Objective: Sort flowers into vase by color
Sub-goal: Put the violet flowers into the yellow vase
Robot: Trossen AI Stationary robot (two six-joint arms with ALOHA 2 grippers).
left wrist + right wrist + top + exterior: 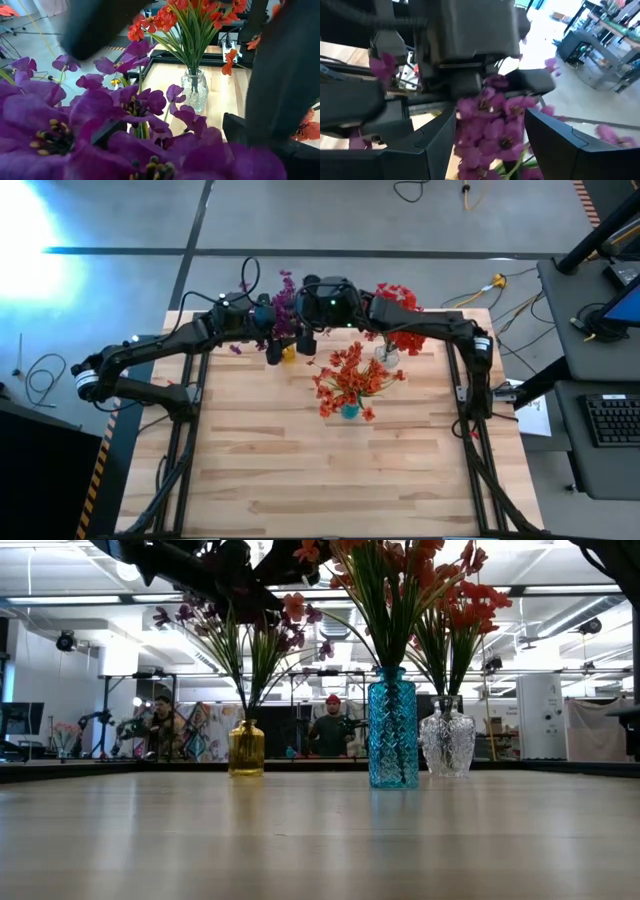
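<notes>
Purple flowers [285, 298] stand with their stems in a yellow vase [246, 748] at the far middle of the table. Red flowers fill a blue vase [393, 730] and a clear glass vase [447, 740]. My left gripper [278, 332] is beside the purple flowers on their left, open, with blossoms [125, 107] crowding its view. My right gripper [492, 145] reaches in from the right, open, one finger on either side of a purple blossom cluster [490, 125]. In the low view both grippers are high among the blossoms, and dark. My left gripper has purple blossoms pressed close around its fingers, which they mostly hide; whether the fingers touch them I cannot tell. My right gripper comes in nearly level from the table's right with the blossom cluster between its open fingers [435, 145]; I cannot tell whether they touch it.
The three vases stand close together at the far middle. The blue vase [349, 410] is nearest the table's centre. The clear vase [387, 357] is to its far right, under my right arm. The wooden table [330, 480] stretches bare toward its near edge. People sit in the room beyond.
</notes>
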